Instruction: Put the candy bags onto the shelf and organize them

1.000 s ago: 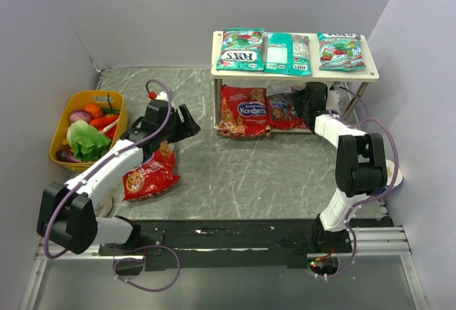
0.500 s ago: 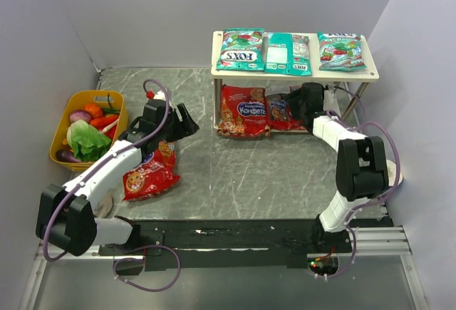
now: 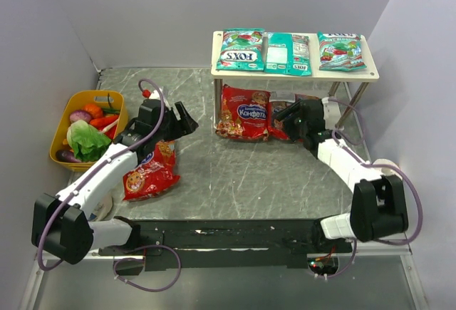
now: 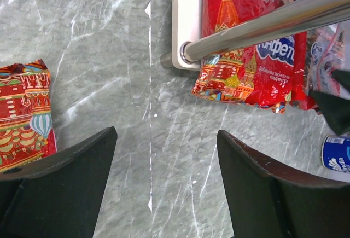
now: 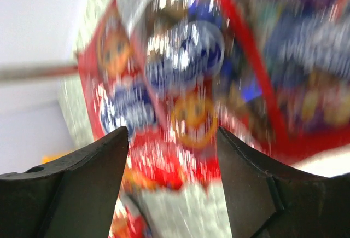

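Three green candy bags (image 3: 287, 53) are laid along the top board of the shelf (image 3: 306, 76), and two red bags (image 3: 244, 112) are lodged on the lower one. One red bag (image 3: 146, 178) is left on the worktop (image 3: 235, 174), partly under the left arm (image 3: 107, 167). The left jaws are held apart, empty; the right jaws are spread before the lower board. A yellow tub (image 3: 122, 110) is set well aside; a shelf leg (image 4: 262, 27) is judged the likeliest obstruction.

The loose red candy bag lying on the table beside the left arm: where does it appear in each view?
Top external: the loose red bag lies left of centre, beside the left arm.
Left wrist: at the left edge, partly cut off.
Right wrist: too blurred to tell.
Shared landmark: the shelf's front-left metal leg.
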`<state>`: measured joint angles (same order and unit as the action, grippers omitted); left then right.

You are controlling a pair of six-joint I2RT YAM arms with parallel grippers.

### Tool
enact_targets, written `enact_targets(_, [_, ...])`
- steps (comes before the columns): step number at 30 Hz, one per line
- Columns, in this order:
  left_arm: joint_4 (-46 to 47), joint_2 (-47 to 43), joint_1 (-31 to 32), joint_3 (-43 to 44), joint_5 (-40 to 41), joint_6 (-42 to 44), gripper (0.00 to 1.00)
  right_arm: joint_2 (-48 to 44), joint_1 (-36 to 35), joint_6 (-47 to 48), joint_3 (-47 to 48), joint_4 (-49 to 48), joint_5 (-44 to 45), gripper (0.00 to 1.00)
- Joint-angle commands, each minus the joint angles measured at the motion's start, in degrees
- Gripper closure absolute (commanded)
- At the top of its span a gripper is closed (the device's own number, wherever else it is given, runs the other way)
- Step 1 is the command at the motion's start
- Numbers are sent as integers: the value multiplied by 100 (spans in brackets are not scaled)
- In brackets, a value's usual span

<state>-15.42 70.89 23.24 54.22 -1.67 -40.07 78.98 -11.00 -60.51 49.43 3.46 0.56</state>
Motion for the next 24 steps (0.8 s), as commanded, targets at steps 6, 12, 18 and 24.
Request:
enact_targets(6, [-5, -278, -39, 89, -88, 61, 19, -375, -33, 417, 127, 602, 541, 27])
enact_targets(12, [-31, -374, -39, 54, -123, 61, 19, 108, 19, 1075, 830, 866, 1331, 31])
enact_targets(18, [-31, -410, -39, 36, -105, 35, 19, 258, 168, 1665, 1191, 884, 1948, 32])
enact_targets(24, [13, -331, -39, 19, -132, 0, 19, 311, 511, 1463, 1025, 911, 2080, 34])
